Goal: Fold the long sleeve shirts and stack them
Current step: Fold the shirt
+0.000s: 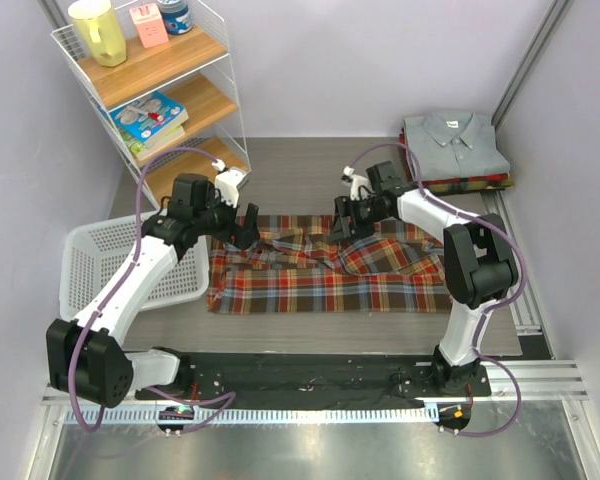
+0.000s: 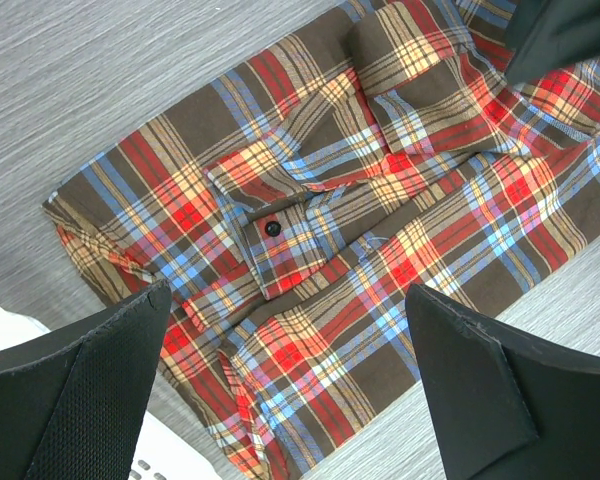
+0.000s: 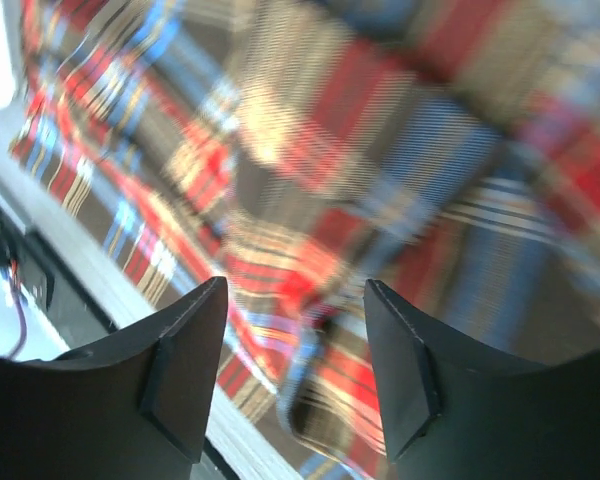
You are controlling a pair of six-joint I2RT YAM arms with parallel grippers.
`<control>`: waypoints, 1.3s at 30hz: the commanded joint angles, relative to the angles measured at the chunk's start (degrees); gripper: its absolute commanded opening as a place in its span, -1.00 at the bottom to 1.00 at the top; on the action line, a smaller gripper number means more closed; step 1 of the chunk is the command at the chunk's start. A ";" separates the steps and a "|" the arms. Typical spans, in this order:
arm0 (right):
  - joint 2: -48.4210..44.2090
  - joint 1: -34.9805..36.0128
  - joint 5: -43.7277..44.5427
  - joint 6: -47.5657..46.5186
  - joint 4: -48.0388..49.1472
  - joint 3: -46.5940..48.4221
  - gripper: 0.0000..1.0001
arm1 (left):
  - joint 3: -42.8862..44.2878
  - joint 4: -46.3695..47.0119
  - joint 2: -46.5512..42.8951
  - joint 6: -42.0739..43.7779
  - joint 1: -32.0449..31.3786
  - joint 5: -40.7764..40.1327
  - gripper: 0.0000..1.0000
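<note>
The plaid shirt [image 1: 330, 268] lies spread, rumpled, at mid table [image 1: 300, 170]. L gripper [image 2: 288, 295] is wide open above its 10 o'clock corner, holding nothing. R gripper [image 3: 295, 290] is approx. half open at shirt's 12 o'clock edge, nothing clamped; view blurred. Folded stack w/ grey shirt [image 1: 453, 143] on top at 2 o'clock.
</note>
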 commanded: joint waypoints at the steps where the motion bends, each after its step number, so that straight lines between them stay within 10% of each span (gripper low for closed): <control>1: 0.48 -2.65 3.29 2.54 1.01 2.15 0.27 | 0.20 2.76 -0.88 0.27 0.34 -0.52 1.00; 20: 7.88 -2.04 -8.04 9.75 7.51 4.09 0.16 | -0.86 2.94 -1.06 0.27 1.04 -0.35 1.00; 31: 5.93 6.12 -15.24 8.97 11.73 1.90 -0.52 | -0.24 2.59 -0.88 -0.08 1.22 -0.18 1.00; 39: 3.40 13.08 -17.62 3.60 7.35 1.19 -0.23 | 0.11 0.57 -0.88 1.85 1.66 -0.70 1.00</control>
